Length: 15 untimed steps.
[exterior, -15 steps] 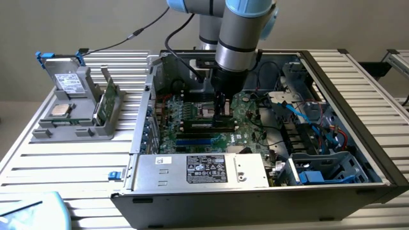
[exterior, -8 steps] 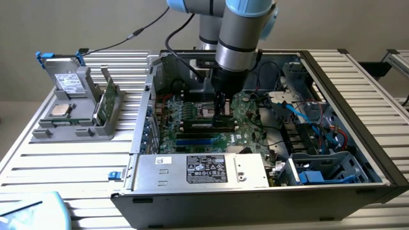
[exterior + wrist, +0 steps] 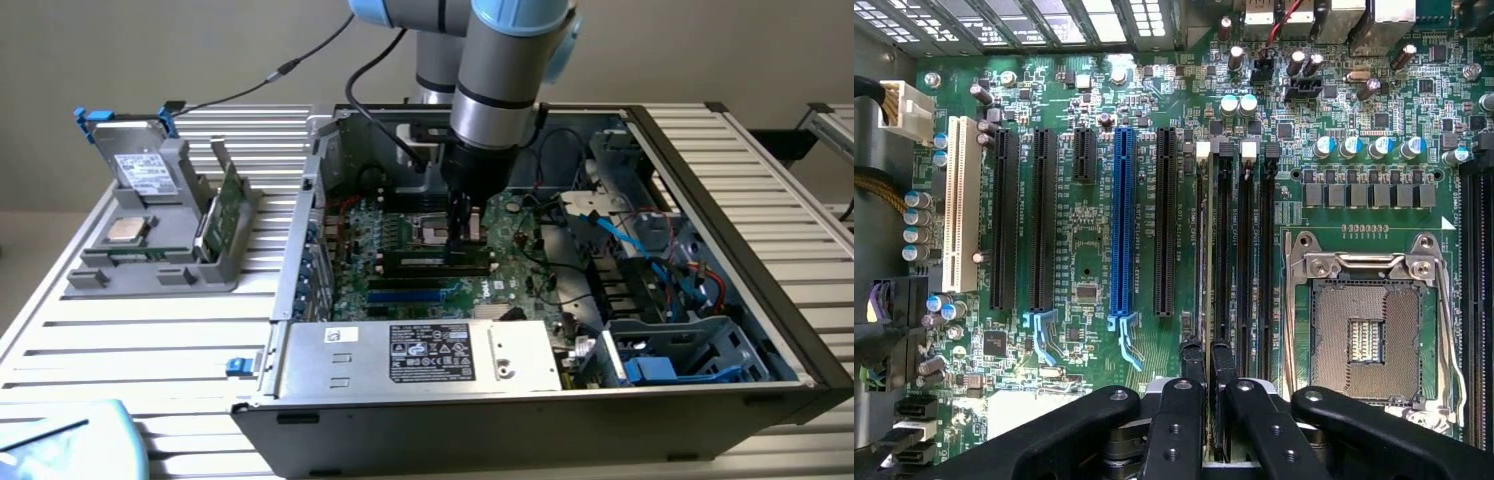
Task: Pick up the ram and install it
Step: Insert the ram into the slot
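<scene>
- Ram [image 3: 1204, 250] is sitting edge-on between the fingertips of the end effector [image 3: 1207, 365]; I am reading the scene from the exterior view's left to reach it.
- At that left, a grey holder [image 3: 147, 270] is standing on the slatted desk [image 3: 134, 330]. It is propping a labelled drive [image 3: 144, 172] and a green board [image 3: 224, 205] upright, probably so that fingers can pinch them from above.
- Next, the computer case [image 3: 534, 440] is lying on its side with the panel off. This is turning the motherboard [image 3: 1184, 90] face-up, so the arm is getting a straight drop onto it.
- In the middle, the end effector [image 3: 466, 240] is hanging low over the board, nearly closed and clamping only the thin ram.
- The stick is lying parallel to the black memory slots [image 3: 1254, 250], just over the one nearest the black expansion slots. Its lower edge is seemingly facing a slot so the contacts can meet it. Whether it is already seated, I cannot tell.
- The empty processor socket [image 3: 1369, 330] is lying behind the memory slots.
- At the right, blue cables [image 3: 641, 235] and a drive cage [image 3: 667, 350] are staying well apart from the grip.
</scene>
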### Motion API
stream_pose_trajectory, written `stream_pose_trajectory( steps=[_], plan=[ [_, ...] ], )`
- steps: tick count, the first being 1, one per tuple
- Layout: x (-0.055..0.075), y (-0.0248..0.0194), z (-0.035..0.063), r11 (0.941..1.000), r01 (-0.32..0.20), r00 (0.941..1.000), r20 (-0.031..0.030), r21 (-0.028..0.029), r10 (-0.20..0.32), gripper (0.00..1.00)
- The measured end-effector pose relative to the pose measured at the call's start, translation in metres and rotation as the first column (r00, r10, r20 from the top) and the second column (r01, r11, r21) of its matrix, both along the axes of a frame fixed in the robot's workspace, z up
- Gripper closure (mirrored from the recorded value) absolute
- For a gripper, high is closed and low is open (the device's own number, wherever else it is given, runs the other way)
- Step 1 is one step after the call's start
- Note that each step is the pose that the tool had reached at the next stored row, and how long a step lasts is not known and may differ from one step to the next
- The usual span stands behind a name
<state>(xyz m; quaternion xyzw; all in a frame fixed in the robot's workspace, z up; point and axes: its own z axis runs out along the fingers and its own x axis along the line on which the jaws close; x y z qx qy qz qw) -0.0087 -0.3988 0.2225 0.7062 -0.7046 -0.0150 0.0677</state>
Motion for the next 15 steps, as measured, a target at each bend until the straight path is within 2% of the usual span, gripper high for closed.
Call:
stream_pose_trajectory(
  steps=[15],
  plan=[
    [0.0000, 0.0000, -0.0022, 1.0000, 0.000, 1.0000, 0.0000, 0.0001, 0.000, 0.86]
  ],
)
